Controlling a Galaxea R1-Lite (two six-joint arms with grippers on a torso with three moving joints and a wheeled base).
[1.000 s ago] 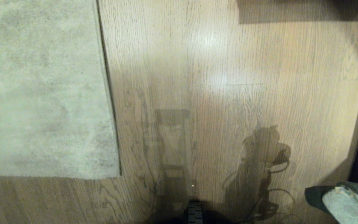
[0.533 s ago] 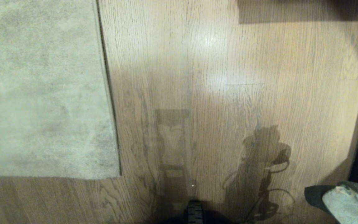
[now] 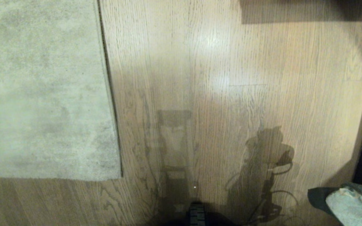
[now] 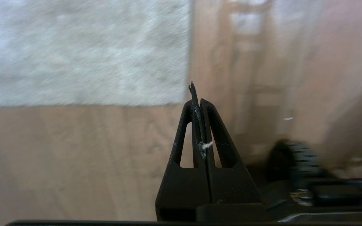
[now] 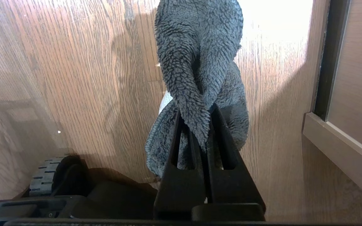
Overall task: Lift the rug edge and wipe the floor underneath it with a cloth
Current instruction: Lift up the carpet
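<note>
Head view: the rug edge (image 3: 113, 125) lies flat on the floor (image 3: 218, 103) at left, its corner toward the robot. The left gripper (image 4: 197, 102) hovers near that corner, fingers pressed together, empty. At right, the right gripper (image 5: 198, 125) pinches the cloth (image 5: 200, 59), fingers narrow.

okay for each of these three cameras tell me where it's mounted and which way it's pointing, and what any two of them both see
Head view: on the robot's head, looking down at the floor and rug edge; the base wheel shows, and the cloth at the lower right.
Left wrist view: behind the shut, empty left pincer, facing the rug corner.
Right wrist view: behind the right pincer, shut on the cloth, facing floor beside a wooden frame.
Shared: head and left wrist views both show the rug corner; head and right wrist views both show the cloth.
</note>
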